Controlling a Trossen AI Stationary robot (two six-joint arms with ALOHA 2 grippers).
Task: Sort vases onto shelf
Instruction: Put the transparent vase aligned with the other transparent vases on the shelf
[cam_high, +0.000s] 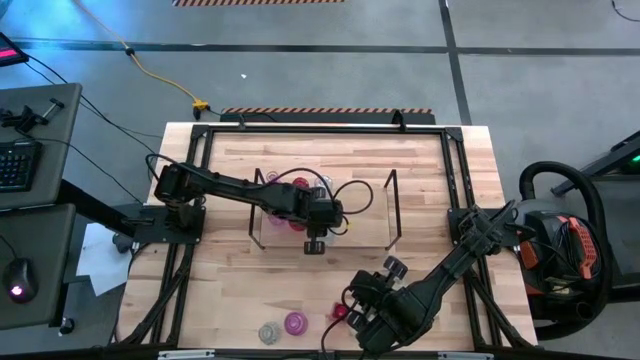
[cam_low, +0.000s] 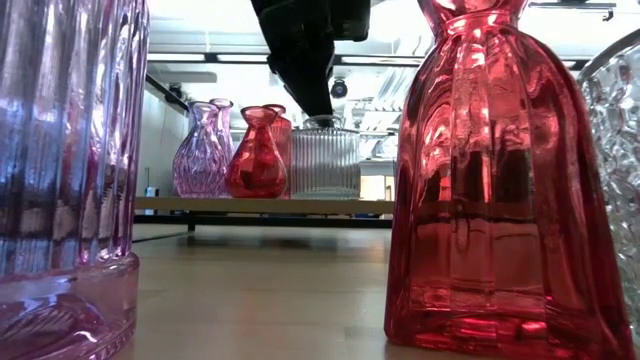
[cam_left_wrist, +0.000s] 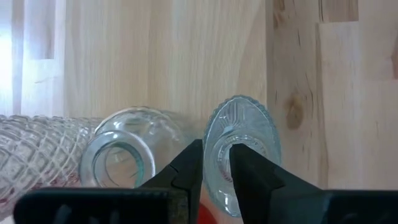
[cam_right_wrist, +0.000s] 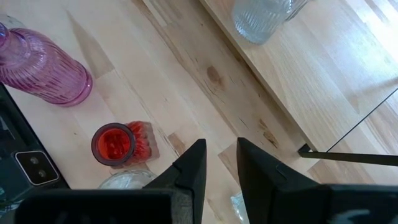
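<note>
The shelf (cam_high: 360, 215) is a light board with dark wire ends. On it stand a pink vase (cam_low: 200, 150), a red vase (cam_low: 255, 155) and a clear ribbed vase (cam_low: 325, 160), with other clear ones beside them (cam_left_wrist: 118, 155). My left gripper (cam_left_wrist: 217, 165) reaches down from above onto the clear ribbed vase (cam_left_wrist: 249, 134). Several vases stand near the table's near edge: clear (cam_high: 268, 332), pink (cam_high: 295, 322) and red (cam_high: 340, 312). My right gripper (cam_right_wrist: 221, 168) hangs open over bare table, close to the red one (cam_right_wrist: 115, 143). My left gripper holds the clear ribbed vase by the rim of its mouth (cam_left_wrist: 219, 149), coming from above and pointing down. One finger (cam_left_wrist: 245, 171) stands inside the mouth and the other (cam_left_wrist: 189, 168) outside it, with the glass wall between them. The vase stands upright on the shelf board.
Black metal frame rails run along the table's edges (cam_high: 320, 128). The shelf's wire end (cam_right_wrist: 348, 155) lies close beside my right gripper. A diamond-patterned clear vase (cam_left_wrist: 37, 149) crowds the left gripper's spot. Bare wood (cam_high: 240, 290) shows between the shelf and the near vases.
</note>
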